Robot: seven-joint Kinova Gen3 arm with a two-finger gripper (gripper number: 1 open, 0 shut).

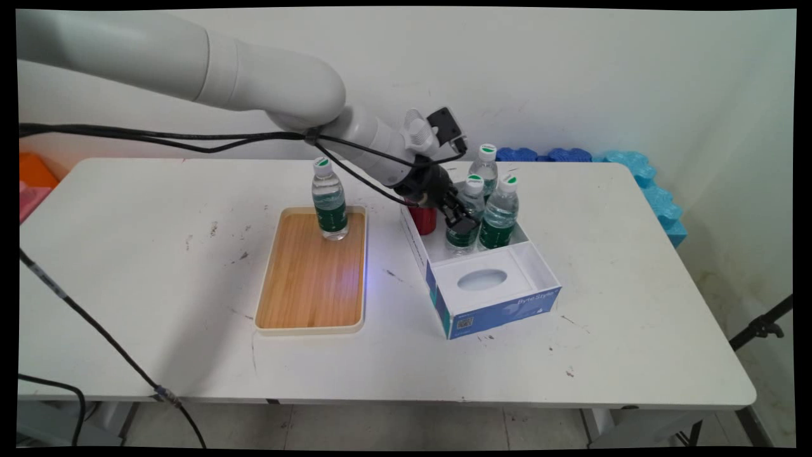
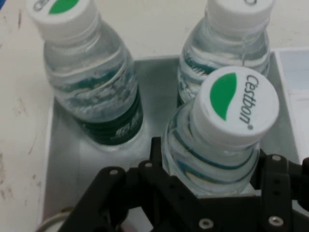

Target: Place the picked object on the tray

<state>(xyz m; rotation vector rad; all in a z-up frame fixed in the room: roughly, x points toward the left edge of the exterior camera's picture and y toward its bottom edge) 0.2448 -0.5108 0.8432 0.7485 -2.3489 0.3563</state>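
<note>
1. Water bottle [image 2: 212, 140] with a white cap lettered "Cestbon" stands in the open box [image 1: 539, 266]; the claw [image 1: 462, 219] is clenched on the middle of its body, one finger on each side.
2. In the hand view the fingertips are in sight on either side of the bottle, and only its cap, neck and shoulder show.
3. In the main view the claw covers the middle of this bottle.
4. Two more bottles stand in the same compartment: one [image 1: 500, 212] just beside the held one, another [image 1: 485, 168] behind them, nearer the wall.
5. A red can [image 1: 423, 218] sits in the box's left rear corner, mostly hidden by the wrist; its top cannot be made out.
6. The box's front part holds a white insert with an oval hole [image 1: 482, 279]; its blue side carries print too small to read fully.
7. To the left on the desk [image 1: 158, 254] lies a wooden tray [image 1: 311, 285] with a fourth bottle [image 1: 328, 200] upright at its far end.
8. Blue foam pieces [image 1: 641, 168] lie past the desk's far right corner, partly hidden by it.
</note>
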